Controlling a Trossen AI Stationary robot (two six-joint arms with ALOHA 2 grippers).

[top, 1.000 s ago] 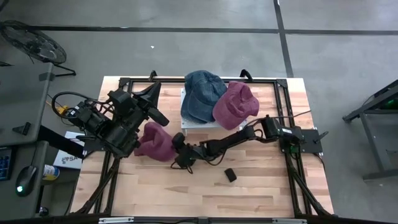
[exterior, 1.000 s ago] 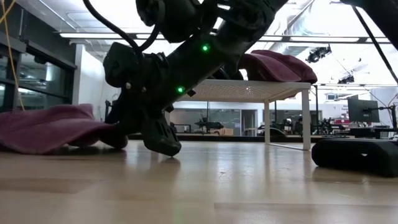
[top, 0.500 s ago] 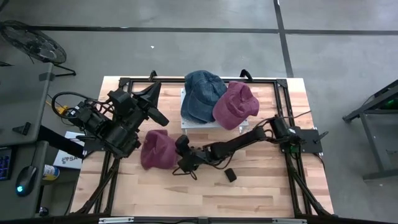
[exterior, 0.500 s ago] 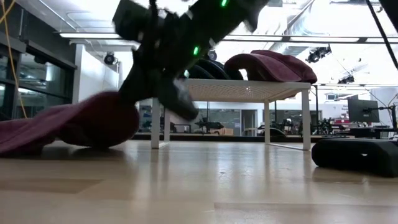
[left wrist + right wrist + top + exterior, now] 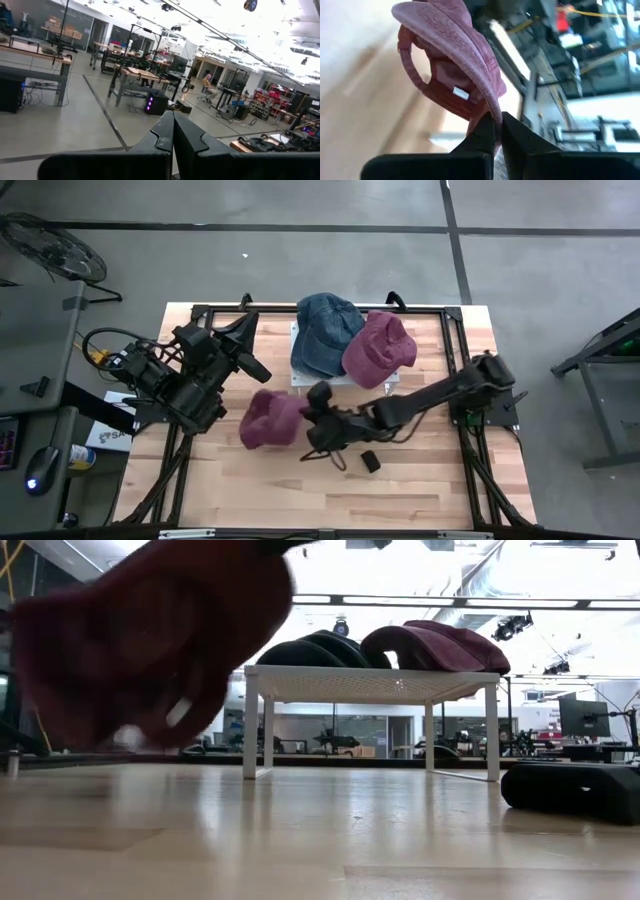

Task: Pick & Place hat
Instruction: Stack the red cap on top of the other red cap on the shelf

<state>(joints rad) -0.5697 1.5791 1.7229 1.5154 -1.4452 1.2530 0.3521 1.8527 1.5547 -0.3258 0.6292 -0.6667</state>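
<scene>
A maroon hat [image 5: 270, 420] hangs above the table's middle, with my right gripper [image 5: 306, 418] shut on it. In the low view the hat [image 5: 150, 640] is a blurred shape well off the wood. In the right wrist view its hollow inside with a white label [image 5: 460, 92] faces the camera. A white rack [image 5: 318, 378] at the far middle carries a blue hat [image 5: 325, 332] and a second maroon hat [image 5: 378, 348] on its top. My left gripper [image 5: 260, 370] waits shut, raised over the table's left part, holding nothing. My right gripper [image 5: 495, 125] pinches the hat's edge [image 5: 489, 111] between its two fingers. The fingers slant down from the table's right side. The hat is lifted clear of the table and stretches away from the fingertips toward the table's left, its open side showing.
A small black block [image 5: 370, 462] lies on the wood near the right arm, also seen low at the right [image 5: 570, 790]. A dark metal frame [image 5: 455, 330] borders the table. Bare wood lies along the near edge [image 5: 320, 505].
My right gripper has risen and gone toward the table's right edge with the maroon hat. The hat lay on the wood beside the left arm; first one side came up, and now all of it hangs clear, shifted right.
</scene>
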